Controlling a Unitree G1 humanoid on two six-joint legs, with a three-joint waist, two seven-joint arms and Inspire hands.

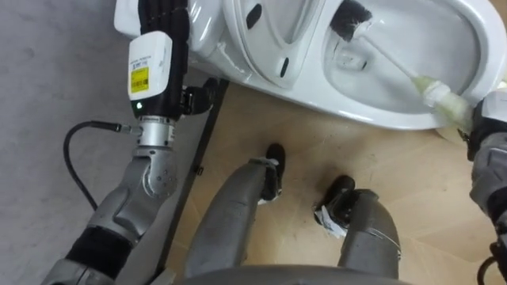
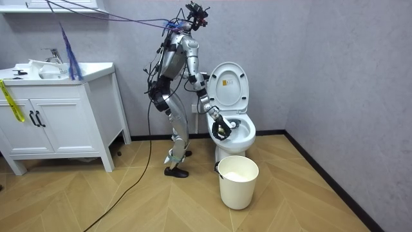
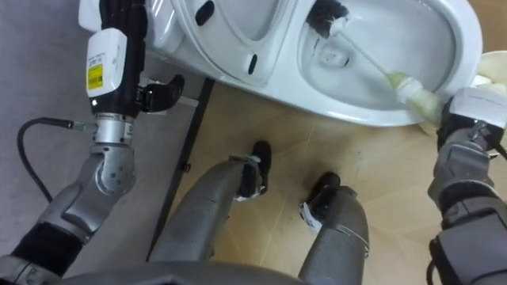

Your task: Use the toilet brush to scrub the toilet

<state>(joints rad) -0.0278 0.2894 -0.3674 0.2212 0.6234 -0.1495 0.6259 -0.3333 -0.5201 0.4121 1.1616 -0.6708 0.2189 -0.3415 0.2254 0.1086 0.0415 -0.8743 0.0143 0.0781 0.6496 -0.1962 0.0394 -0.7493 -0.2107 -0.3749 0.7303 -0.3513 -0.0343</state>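
The white toilet (image 1: 380, 115) stands with its lid up (image 2: 228, 84), and I stand just beside it, facing its side. A toilet brush (image 1: 396, 67) reaches into the bowl, its black bristle head (image 3: 325, 17) against the inner wall near the back. My right hand (image 3: 467, 111) sits at the bowl's front right rim, shut on the brush's pale handle end; the room view shows it over the bowl (image 2: 221, 129). My left arm rises along the toilet's back end. Its hand (image 1: 162, 16) is up by the raised seat, fingers cut off by the picture's top edge.
A white bucket (image 2: 238, 180) stands on the wood floor in front of the toilet. A white vanity cabinet (image 2: 58, 109) with a basin stands a few steps behind me. Grey walls close in behind and beside the toilet. A dark strip (image 1: 202, 150) runs along the floor edge by my left foot.
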